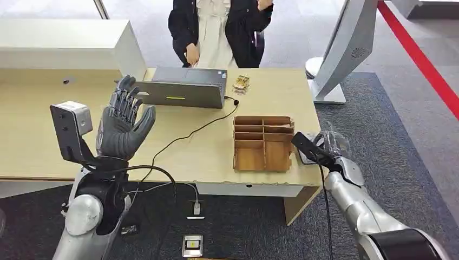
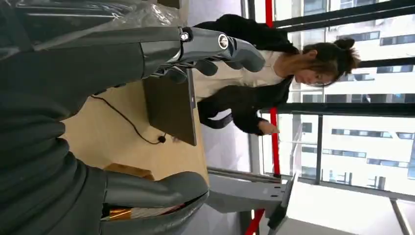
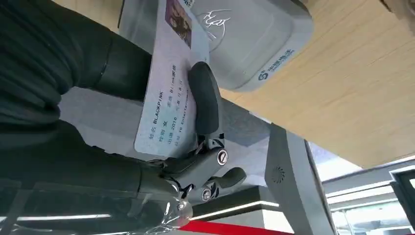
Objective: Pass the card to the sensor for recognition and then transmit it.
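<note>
A pale ID card (image 3: 164, 110) with a photo and printed lines is pinched between the thumb and fingers of my right hand (image 3: 58, 98). It hovers just over the top of the grey card sensor (image 3: 249, 39). In the head view my right hand (image 1: 323, 150) is at the table's right edge, over the sensor (image 1: 304, 157), which it partly hides. My left hand (image 1: 123, 127) is raised above the table's left half, palm forward and fingers spread, holding nothing; the left wrist view shows that hand (image 2: 58, 122) spread the same way.
A wooden divided tray (image 1: 263, 143) stands just left of the sensor. An open laptop (image 1: 184, 89) with a black cable sits mid-table, a small golden object (image 1: 241, 83) beside it. A person (image 1: 219, 32) sits behind the table. A white kiosk (image 1: 343, 51) stands at the right.
</note>
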Controlling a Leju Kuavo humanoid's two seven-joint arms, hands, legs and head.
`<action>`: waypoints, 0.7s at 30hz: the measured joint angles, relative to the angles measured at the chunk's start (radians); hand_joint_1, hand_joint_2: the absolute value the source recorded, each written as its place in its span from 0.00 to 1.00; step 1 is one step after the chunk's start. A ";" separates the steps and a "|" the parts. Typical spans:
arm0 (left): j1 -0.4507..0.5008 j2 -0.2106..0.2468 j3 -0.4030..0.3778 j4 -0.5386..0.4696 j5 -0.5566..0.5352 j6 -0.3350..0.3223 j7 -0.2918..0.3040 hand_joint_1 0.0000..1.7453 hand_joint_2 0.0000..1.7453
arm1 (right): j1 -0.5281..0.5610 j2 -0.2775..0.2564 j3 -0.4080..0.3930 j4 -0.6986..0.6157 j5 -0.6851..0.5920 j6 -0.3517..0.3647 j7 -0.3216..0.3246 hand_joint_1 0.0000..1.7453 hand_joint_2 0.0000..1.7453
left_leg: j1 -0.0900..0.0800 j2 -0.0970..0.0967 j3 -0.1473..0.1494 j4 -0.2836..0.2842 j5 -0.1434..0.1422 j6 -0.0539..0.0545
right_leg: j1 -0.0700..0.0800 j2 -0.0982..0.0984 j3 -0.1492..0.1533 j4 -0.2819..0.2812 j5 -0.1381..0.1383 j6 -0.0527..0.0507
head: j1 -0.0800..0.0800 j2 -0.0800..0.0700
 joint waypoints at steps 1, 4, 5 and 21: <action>0.000 0.001 0.000 -0.001 0.000 -0.001 0.000 0.00 1.00 | 0.002 0.002 0.000 -0.003 -0.001 0.000 0.001 1.00 1.00 | 0.000 0.000 0.000 0.000 0.000 0.000 | 0.000 0.000 0.000 0.000 0.000 0.000 | 0.000 0.000; 0.001 0.003 0.000 -0.006 0.000 -0.005 0.002 0.00 1.00 | 0.007 0.004 0.000 -0.008 -0.004 0.000 0.002 1.00 1.00 | 0.000 0.000 0.001 0.000 0.000 0.000 | 0.000 0.000 0.001 0.000 0.000 0.000 | 0.000 0.000; 0.003 0.005 0.000 -0.007 0.000 -0.005 0.004 0.00 1.00 | 0.009 0.005 0.000 -0.010 -0.005 0.002 0.002 1.00 1.00 | 0.000 0.000 0.001 0.000 0.000 0.000 | 0.000 0.000 0.001 0.000 0.000 0.000 | 0.000 0.000; 0.019 0.017 0.000 -0.030 0.000 -0.031 0.017 0.00 1.00 | 0.022 0.018 0.000 -0.036 -0.037 0.009 -0.004 1.00 1.00 | 0.000 0.000 0.003 0.000 0.000 0.000 | 0.000 0.000 0.003 0.000 0.000 0.000 | 0.000 0.000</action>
